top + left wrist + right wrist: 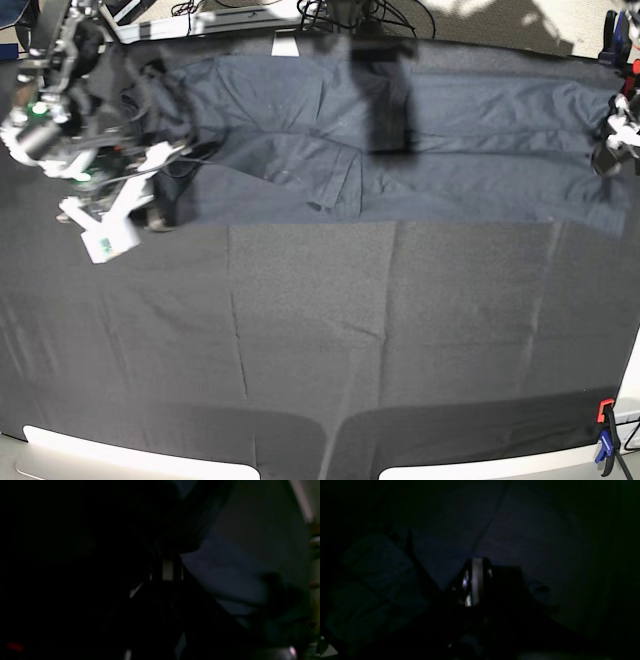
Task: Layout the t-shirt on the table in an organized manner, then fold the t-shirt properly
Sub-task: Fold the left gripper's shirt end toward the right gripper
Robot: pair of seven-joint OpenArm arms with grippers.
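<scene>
The dark navy-grey t-shirt (pixel 400 160) lies stretched sideways across the far part of the black table (pixel 320 330), with long creases running along it. My right gripper (pixel 160 165) is at its left end and my left gripper (pixel 606 158) at its right end. Both look shut, but only the left one on the cloth. The wrist views are very dark. In the left wrist view the narrow jaws of the left gripper (pixel 168 571) sit against bluish fabric (pixel 225 575). In the right wrist view the right gripper (pixel 476 580) sits high over the table.
A red and blue clamp (pixel 604 440) holds the tablecloth at the front right corner. White pads (pixel 130 462) line the front edge. Cables (pixel 340 12) lie behind the table. A dark shadow band (pixel 390 100) crosses the shirt's middle.
</scene>
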